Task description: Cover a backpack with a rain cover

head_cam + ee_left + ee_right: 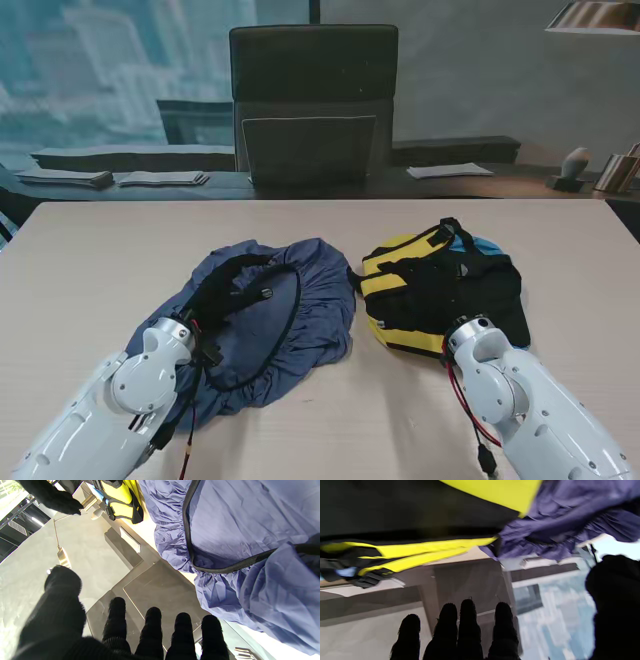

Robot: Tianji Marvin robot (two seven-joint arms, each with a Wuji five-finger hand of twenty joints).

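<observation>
Now we have the crumpled slate-blue rain cover with its black elastic rim [262, 325] lying on the pale wooden desk [100, 260], opening upward, on our left; the yellow and black backpack with a blue patch [440, 290] lies just beside it to the right, straps up. Our left hand [232, 290], in a black knitted glove, hovers over the cover's nearer rim with fingers [152, 627] spread and holding nothing; our right hand [460, 630] reaches over the backpack's nearer edge, likewise spread and empty as far as the blurred wrist view shows. To do this step well, we judge we should pinch the elastic hem rather than loose cloth, steady the backpack with the right hand, and keep the opening stretched wide while drawing it across; loose straps could snag the rim.
</observation>
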